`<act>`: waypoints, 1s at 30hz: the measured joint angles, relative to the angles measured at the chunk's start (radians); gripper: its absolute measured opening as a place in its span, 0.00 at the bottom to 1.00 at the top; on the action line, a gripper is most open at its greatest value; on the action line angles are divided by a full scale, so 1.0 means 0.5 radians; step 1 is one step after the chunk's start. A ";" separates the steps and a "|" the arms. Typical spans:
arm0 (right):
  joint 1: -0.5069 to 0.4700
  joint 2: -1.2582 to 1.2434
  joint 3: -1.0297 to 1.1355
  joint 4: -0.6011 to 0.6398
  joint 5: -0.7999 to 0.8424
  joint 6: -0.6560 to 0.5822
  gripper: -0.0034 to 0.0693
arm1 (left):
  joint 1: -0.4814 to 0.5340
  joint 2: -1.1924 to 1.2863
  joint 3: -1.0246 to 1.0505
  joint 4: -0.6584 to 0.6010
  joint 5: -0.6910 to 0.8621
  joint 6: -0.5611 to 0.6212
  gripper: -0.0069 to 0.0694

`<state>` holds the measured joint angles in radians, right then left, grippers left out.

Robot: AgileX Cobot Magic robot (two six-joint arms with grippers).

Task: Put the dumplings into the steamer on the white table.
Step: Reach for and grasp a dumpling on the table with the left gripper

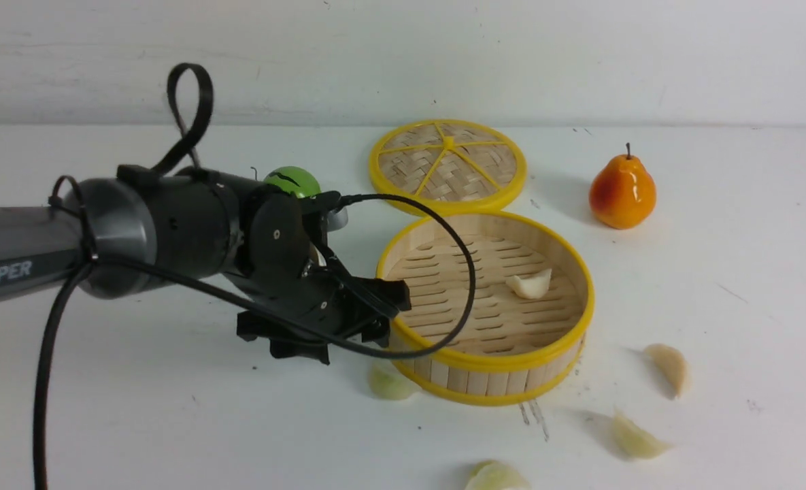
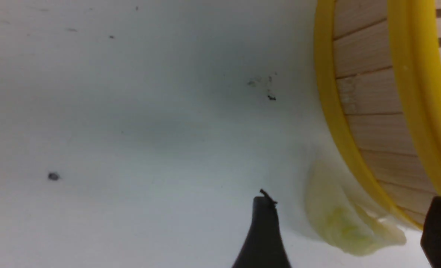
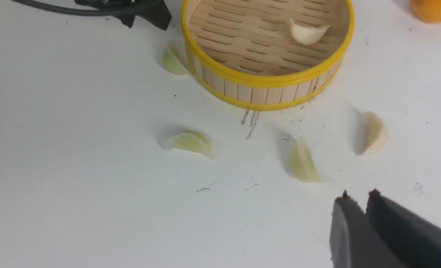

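Surface: white table (image 1: 137,422), scuffed. The left gripper (image 2: 352,199) has its jaws apart, straddling a dumpling (image 2: 339,219) against the steamer (image 1: 566,354) wall; the right gripper (image 3: 358,197) has its fingers together, empty. One dumpling (image 1: 530,284) lies inside the steamer, and three more dumplings (image 1: 634,439) lie loose on the table.

Green ball (image 1: 294,180) half hidden behind left arm (image 1: 137,231), nearest dumpling (image 1: 496,477) cut by lower edge

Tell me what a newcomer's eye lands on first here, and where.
The round bamboo steamer with yellow rims sits mid-table, one cream crescent dumpling on its slatted floor. The black left end effector hangs open at its left wall over a pale green dumpling on the white table. A glossy orange pear stands far right.
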<state>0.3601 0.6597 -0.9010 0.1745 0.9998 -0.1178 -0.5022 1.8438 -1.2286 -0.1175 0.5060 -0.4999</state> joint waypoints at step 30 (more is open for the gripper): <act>0.000 0.000 0.000 0.002 0.001 0.000 0.18 | 0.000 0.168 -0.204 -0.048 0.805 0.575 0.49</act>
<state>0.3601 0.6597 -0.9010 0.1752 1.0004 -0.1178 -0.5022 1.9276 -1.3309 -0.1416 0.9085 -0.2124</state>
